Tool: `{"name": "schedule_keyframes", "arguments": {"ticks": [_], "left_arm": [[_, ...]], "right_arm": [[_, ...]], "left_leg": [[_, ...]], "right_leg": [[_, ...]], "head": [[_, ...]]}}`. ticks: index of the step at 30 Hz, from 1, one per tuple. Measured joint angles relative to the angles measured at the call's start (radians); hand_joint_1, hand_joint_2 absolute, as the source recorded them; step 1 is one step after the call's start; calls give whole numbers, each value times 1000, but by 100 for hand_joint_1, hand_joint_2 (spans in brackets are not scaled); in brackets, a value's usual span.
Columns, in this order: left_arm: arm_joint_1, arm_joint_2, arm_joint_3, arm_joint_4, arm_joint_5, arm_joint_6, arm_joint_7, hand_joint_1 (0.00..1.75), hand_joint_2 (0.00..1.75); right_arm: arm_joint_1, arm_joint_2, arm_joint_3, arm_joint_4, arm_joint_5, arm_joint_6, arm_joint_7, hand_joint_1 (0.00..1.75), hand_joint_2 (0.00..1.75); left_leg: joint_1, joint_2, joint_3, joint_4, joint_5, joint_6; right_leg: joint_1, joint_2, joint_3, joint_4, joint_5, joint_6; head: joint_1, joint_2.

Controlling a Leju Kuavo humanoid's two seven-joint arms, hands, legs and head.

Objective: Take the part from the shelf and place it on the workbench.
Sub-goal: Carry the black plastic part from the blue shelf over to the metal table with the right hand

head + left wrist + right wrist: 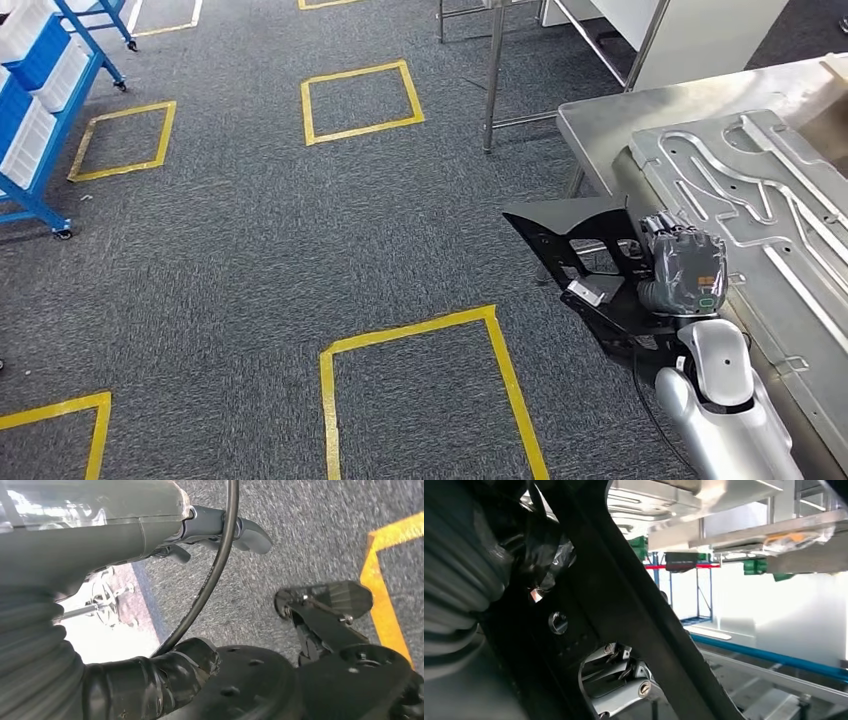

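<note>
My right hand point(685, 265) grips the black part point(570, 240), a flat angular panel with cut-outs, and holds it over the carpet just off the left edge of the steel workbench point(610, 115). The part's pointed end faces left, away from the bench. In the right wrist view the black part point(624, 605) crosses the picture diagonally, with my fingers point(619, 690) wrapped behind it. A large grooved metal plate point(740, 190) lies on the bench beside my hand. My left hand point(240, 532) hangs over the carpet with its fingers apart and nothing in it.
A blue shelf trolley point(35, 100) with white bins stands at the far left. Yellow tape squares point(360, 100) mark the grey carpet, one square point(430, 390) right below the part. Steel frame legs point(495, 70) rise behind the bench.
</note>
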Motion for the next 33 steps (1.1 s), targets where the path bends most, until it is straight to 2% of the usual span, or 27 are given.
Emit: {"name": "schedule_keyframes", "arguments": {"ticks": [2, 3, 4, 5, 6, 8, 9, 10, 11, 13, 15, 16, 18, 19, 20, 21, 23, 25, 27, 29, 30, 31, 33], "left_arm": [[1, -2, 0, 0, 0, 0, -1, 0, 175], [1, -3, 0, 0, -1, 0, -1, 0, 175], [2, -4, 0, 0, -1, 0, -1, 0, 175], [3, -5, 0, 0, -1, 0, -1, 0, 175], [4, -6, 0, 0, -1, 0, 0, 0, 175], [6, -6, 0, 0, -1, 0, 0, 0, 175], [7, -6, 0, 0, -1, 0, 1, 0, 175], [8, -6, 0, 0, -1, 1, 1, 0, 175], [8, -6, 0, 0, 0, 1, 1, 0, 175], [7, -6, 0, 0, 2, 2, 1, 0, 175], [7, -5, 0, 0, 3, 2, 1, 0, 175], [9, -6, 0, 0, 3, 2, 0, 0, 175], [12, -7, 0, 0, 4, 1, -1, 0, 175], [14, -7, 0, 0, 4, 1, -2, 0, 175], [14, -8, 0, 0, 5, 0, -3, 0, 175], [13, -9, 0, 0, 5, 0, -4, 0, 175], [11, -12, 0, 0, 5, 0, -5, 0, 175], [9, -15, 0, 0, 5, 0, -5, 0, 175], [9, -15, 0, 0, 5, 0, -5, 0, 175], [8, -15, 0, 0, 5, 0, -5, 0, 175], [8, -16, 0, 0, 5, 0, -5, 0, 175], [8, -16, 0, 0, 5, 0, -5, 0, 175], [8, -16, 0, 0, 5, 0, -5, 0, 175]], "right_arm": [[0, 2, 1, -1, -2, 0, 0, 175, 175], [0, 4, 2, -1, -3, 0, 0, 175, 175], [0, 5, 3, -1, -4, 0, 0, 175, 175], [-1, 7, 5, -1, -5, 1, 0, 175, 175], [-1, 8, 6, -1, -3, 2, 1, 175, 175], [-3, 11, 10, -1, 17, 3, 9, 175, 175], [-4, 11, 11, 0, 35, 3, 16, 175, 175], [-4, 12, 13, 1, 52, 2, 23, 175, 175], [-4, 12, 14, 4, 67, 2, 29, 175, 175], [-3, 11, 15, 9, 82, 3, 33, 175, 175], [-5, 10, 16, 13, 88, 3, 34, 175, 175], [-7, 9, 16, 15, 89, 3, 35, 175, 175], [-11, 7, 17, 19, 90, 3, 36, 175, 175], [-12, 6, 17, 21, 90, 3, 37, 175, 175], [-12, 5, 17, 23, 90, 3, 37, 175, 175], [-13, 4, 17, 24, 90, 3, 37, 175, 175], [-17, 3, 18, 25, 90, 3, 38, 175, 175], [-23, 1, 18, 26, 90, 4, 39, 175, 175], [-27, 0, 19, 27, 90, 4, 41, 175, 175], [-28, 0, 19, 27, 90, 4, 41, 175, 175], [-28, 0, 19, 27, 90, 4, 41, 175, 175], [-29, 0, 19, 27, 90, 4, 41, 175, 175], [-30, 0, 20, 27, 90, 4, 41, 175, 175]], "left_leg": [[3, -38, -53, 117, -72, 2], [2, -45, -87, 187, -103, 5], [1, -49, -114, 239, -118, 9], [0, -51, -126, 256, -111, 14], [-2, -54, -118, 231, -83, 19], [-4, -69, -62, 94, 1, 27], [-7, -79, -33, 26, 33, 29], [-10, -88, -14, -19, 51, 30], [-15, -93, -6, -41, 58, 30], [-21, -89, -1, -60, 71, 33], [-22, -77, 7, -89, 92, 42], [-20, -69, 9, -100, 100, 47], [-22, -58, 4, -100, 104, 52], [-23, -53, 0, -96, 104, 53], [-23, -49, -3, -90, 102, 54], [-23, -47, -7, -84, 101, 54], [-22, -44, -11, -70, 94, 52], [-25, -43, -17, -56, 87, 46], [-27, -42, -22, -50, 86, 38], [-26, -43, -24, -46, 81, 30], [-24, -45, -31, -31, 67, 23], [-21, -47, -47, 5, 42, 16], [-10, -51, -100, 127, -26, 4]], "right_leg": [[5, 12, 0, -6, 5, -9], [8, 19, 0, -8, 6, -12], [11, 25, -1, -9, 8, -14], [13, 31, -1, -10, 8, -14], [14, 36, -1, -10, 9, -15], [11, 45, 1, -11, 10, -14], [9, 50, 1, -12, 12, -12], [5, 53, -1, -15, 15, -7], [1, 55, -2, -18, 19, 0], [-7, 60, -3, -28, 28, 16], [-6, 48, -10, -15, 11, 20], [-2, 38, -23, 17, -14, 18], [7, 26, -65, 128, -79, 16], [11, 25, -84, 180, -100, 18], [13, 25, -89, 204, -104, 19], [14, 23, -75, 191, -90, 21], [15, 12, -4, 76, -41, 19], [22, 1, 48, -20, -17, 10], [28, 2, 54, -37, -16, -2], [24, 5, 56, -44, -10, -12], [21, 6, 57, -49, -6, -18], [18, 6, 58, -53, -2, -23], [18, 5, 54, -55, 2, -28]], "head": [[0, 0], [0, 0], [0, 0], [0, 0], [0, 0], [0, 0], [0, 0], [0, 0], [0, 0], [0, 0], [1, 0], [2, 0], [2, 0], [2, 0], [2, 0], [2, 0], [2, 0], [2, 0], [2, 0], [2, 0], [2, 0], [2, 0], [1, 0]]}}
